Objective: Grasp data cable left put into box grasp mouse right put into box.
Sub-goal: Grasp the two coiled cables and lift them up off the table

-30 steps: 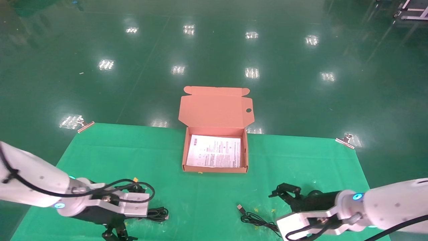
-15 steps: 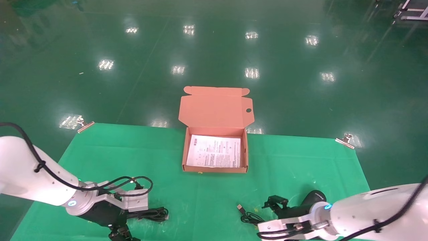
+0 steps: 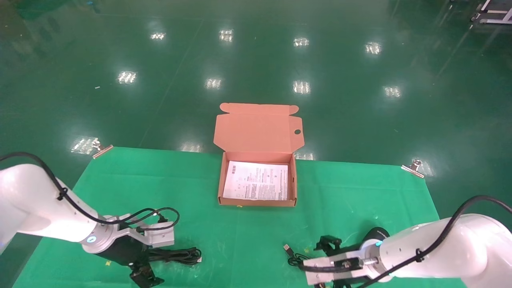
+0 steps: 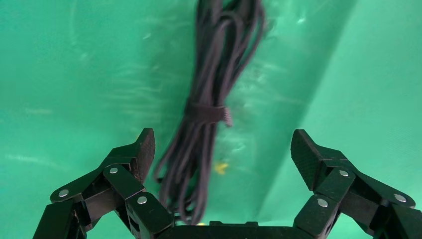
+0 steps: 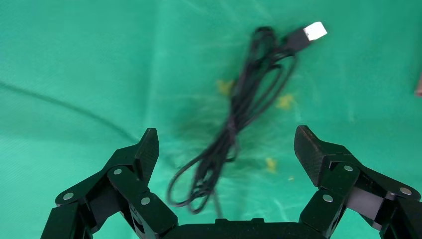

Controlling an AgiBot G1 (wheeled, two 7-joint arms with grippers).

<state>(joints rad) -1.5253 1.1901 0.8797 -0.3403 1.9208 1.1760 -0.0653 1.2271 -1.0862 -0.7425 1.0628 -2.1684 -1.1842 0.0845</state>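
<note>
left gripper (image 4: 222, 149) jaws wide w/ the data cable (image 4: 211, 107) lying between them, apart from both pads; prob light n floppy, so grab near the strap (image 4: 206, 112).

One high head camera, two close wrist cameras.
The head view looks forward and down over the green table (image 3: 120, 188), the box (image 3: 258, 202) at 12 o'clock. Each wrist view looks straight down at close range; the left shares the data cable (image 4: 209, 107) at 8 o'clock, the right the mouse's cord (image 5: 239, 117) at 5 o'clock.
</note>
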